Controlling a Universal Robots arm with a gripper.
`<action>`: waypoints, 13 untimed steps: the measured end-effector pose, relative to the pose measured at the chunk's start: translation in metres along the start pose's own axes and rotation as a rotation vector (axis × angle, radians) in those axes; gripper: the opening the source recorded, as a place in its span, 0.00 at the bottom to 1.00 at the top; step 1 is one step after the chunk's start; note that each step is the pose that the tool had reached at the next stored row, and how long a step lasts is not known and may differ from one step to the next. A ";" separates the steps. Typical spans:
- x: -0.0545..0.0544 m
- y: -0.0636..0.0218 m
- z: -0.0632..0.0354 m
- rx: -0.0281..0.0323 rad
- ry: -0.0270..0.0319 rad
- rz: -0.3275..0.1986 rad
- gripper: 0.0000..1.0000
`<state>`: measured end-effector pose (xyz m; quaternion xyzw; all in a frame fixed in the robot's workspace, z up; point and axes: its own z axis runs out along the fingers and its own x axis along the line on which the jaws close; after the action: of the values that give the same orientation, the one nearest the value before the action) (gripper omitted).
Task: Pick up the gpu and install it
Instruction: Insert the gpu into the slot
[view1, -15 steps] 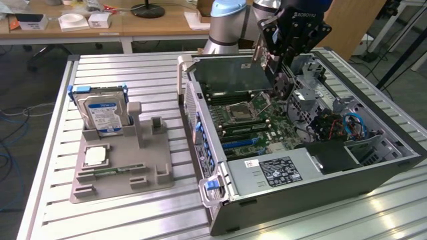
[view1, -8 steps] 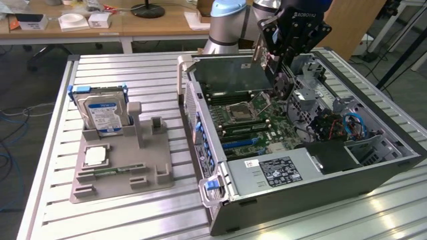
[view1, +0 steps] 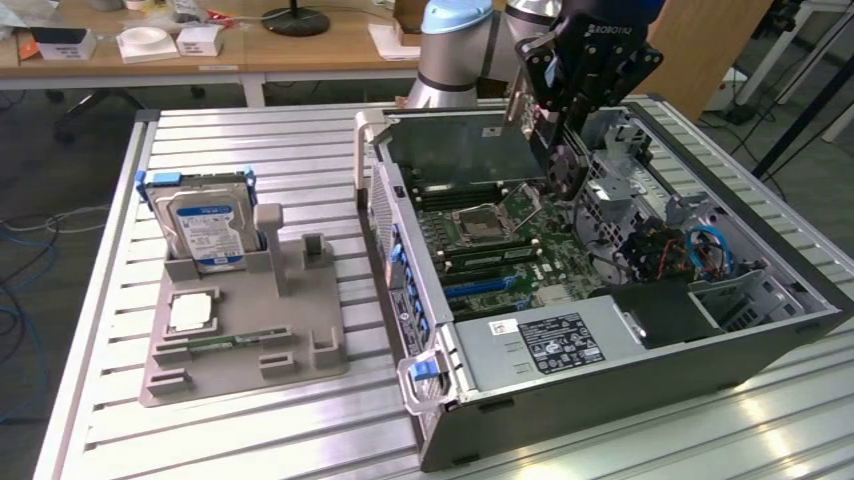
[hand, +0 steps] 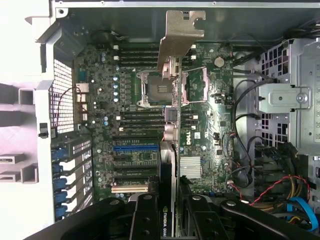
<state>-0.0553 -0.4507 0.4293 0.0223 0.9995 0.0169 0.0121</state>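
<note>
Fingers (hand: 145, 220) of the gripper (view1: 554, 125) are clamped on the gpu (view1: 461, 150) by its upper edge, holding it upright and edge-down over the motherboard (view1: 521, 250) toward twelve o'clock in the exterior view's open case (view1: 601, 400), apparently to keep its connector edge facing the slots.

The ribbed silver metal table (view1: 267, 440) gleams, smooth and reflective. The grey moulded plastic holder (view1: 240, 365) looks matt. The silver metal hard drive (view1: 207, 230) carries a glossy blue-white label. The thin flat black gpu (view1: 461, 150) is matt, its grey metal edge strip (hand: 180, 35) dull. The black computer case (view1: 627, 400) is matt sheet metal.
</note>
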 end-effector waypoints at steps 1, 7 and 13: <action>0.000 0.0000 0.0000 -0.0002 0.0003 -0.008 0.26; 0.000 0.0000 0.0002 -0.0024 0.0036 -0.104 0.26; 0.000 0.0000 0.0006 -0.0045 0.0065 -0.190 0.26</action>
<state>-0.0553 -0.4507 0.4287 -0.0728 0.9971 0.0180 0.0105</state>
